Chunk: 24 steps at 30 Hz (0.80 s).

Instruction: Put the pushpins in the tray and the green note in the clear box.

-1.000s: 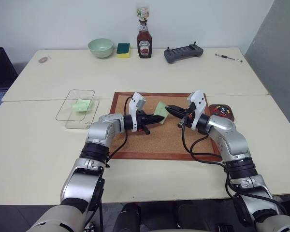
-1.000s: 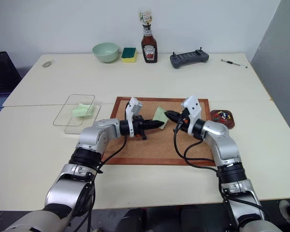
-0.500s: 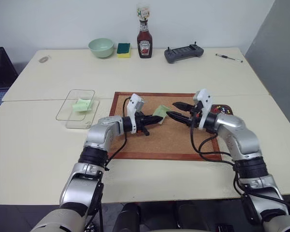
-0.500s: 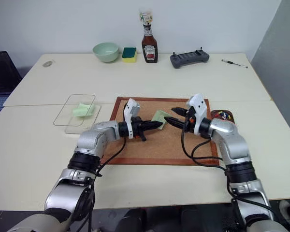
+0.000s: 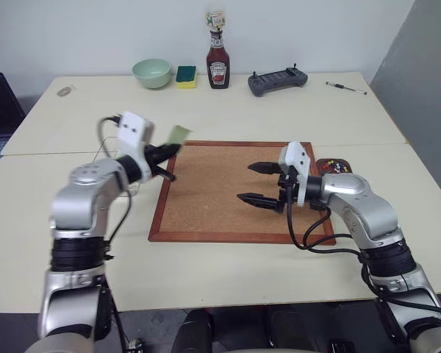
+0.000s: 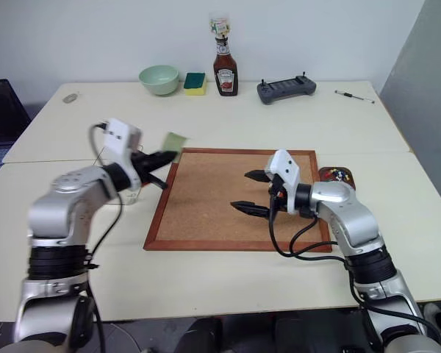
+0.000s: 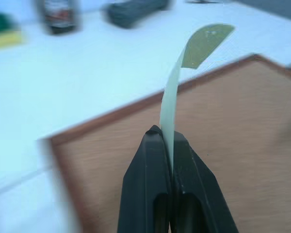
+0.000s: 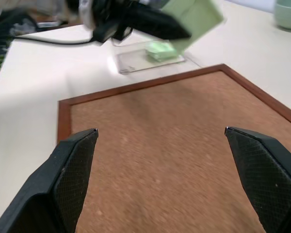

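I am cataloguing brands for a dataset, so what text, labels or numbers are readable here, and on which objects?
Red ketchup bottle at the table's far edge: it carries a label, but the print is too small to read.
Dark grey handheld controller: no legible markings.
Pale green paper note in the left gripper: blank on the side showing.
Nothing else bears text.

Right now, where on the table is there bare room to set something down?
Free: the wide strip between the corkboard and the back row of bowl, sponge, ketchup bottle and controller; also the near edge in front of the corkboard. Crowded: the corkboard's right side, where the right gripper and tray sit.
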### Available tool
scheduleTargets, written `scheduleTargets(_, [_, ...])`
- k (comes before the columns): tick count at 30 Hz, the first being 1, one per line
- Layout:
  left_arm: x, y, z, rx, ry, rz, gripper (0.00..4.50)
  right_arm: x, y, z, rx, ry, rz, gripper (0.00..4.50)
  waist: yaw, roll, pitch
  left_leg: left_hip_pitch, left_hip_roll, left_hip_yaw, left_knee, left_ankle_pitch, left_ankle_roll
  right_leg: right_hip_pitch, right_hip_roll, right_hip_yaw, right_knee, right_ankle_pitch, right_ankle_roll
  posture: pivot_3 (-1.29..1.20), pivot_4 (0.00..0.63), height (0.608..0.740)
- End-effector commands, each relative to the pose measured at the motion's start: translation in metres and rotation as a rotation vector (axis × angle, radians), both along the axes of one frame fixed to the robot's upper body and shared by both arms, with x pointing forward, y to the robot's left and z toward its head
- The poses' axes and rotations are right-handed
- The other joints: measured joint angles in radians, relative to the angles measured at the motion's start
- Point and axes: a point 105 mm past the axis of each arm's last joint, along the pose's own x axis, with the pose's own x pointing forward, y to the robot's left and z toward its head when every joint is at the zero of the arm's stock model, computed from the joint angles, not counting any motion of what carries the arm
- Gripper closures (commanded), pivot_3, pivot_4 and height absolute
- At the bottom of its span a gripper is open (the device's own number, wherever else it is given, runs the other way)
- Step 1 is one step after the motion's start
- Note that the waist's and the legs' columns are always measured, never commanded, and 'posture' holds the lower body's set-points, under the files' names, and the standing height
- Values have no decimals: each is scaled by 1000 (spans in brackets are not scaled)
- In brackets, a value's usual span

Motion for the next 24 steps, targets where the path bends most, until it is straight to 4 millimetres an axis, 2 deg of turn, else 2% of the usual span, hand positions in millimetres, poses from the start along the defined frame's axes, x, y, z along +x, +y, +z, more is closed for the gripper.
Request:
scheduleTargets(1, [-6,50,14,83,-33,216,4500,-10,19,19,5,-53,95,46,1,0,0,0,0,0,0,0,0,0,0,0,0,0,0,0,150,740])
scheduleTargets(5, [-11,85,7,179,-9,363,4500,-6,33,23,7,-100,107,46,5,0,0,0,0,-1,0,0,0,0,0,-1,0,0,0,0,150,740])
scheduleTargets(13, [-8,105,-9,252,28,443,4500,-5,42,25,22,-121,114,46,9,-1,0,-1,0,-1,0,0,0,0,0,-1,0,0,0,0,150,740])
scheduleTargets(20, [-6,110,-7,244,13,473,3454,-3,39,25,28,-123,92,0,7,-1,0,-1,0,-1,0,0,0,-1,0,-1,0,0,0,0,150,740])
scheduleTargets(24, [-5,109,-5,222,7,474,2600,-2,38,25,29,-123,87,0,6,-1,0,-1,0,-1,0,0,0,-1,0,-1,0,0,0,0,150,740])
